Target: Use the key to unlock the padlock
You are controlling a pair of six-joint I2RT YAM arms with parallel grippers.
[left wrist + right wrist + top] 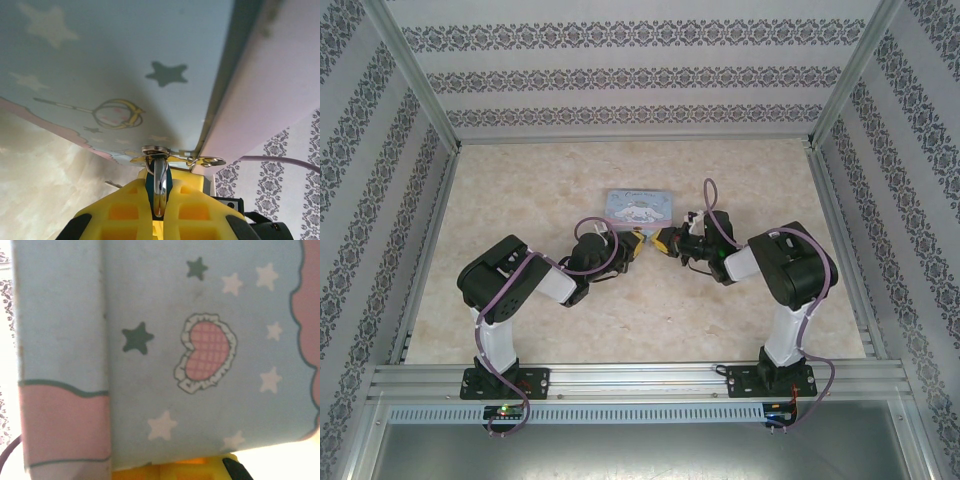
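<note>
Left gripper clamping tiny teal, silvery-shackled padlock; right gripper finger spacing: almost none. Risk: padlock twisting on pastel-blue tin box hasp, slipping.

Beige marbled table; pastel-blue cartoon tin box mid-table.

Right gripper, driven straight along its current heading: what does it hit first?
The padlock and the left gripper's fingertips. The tin box's face, printed with stars and a heart, sits beside the right gripper's path in the wrist view. The remaining gap is hard to judge, but it looks very close.
</note>
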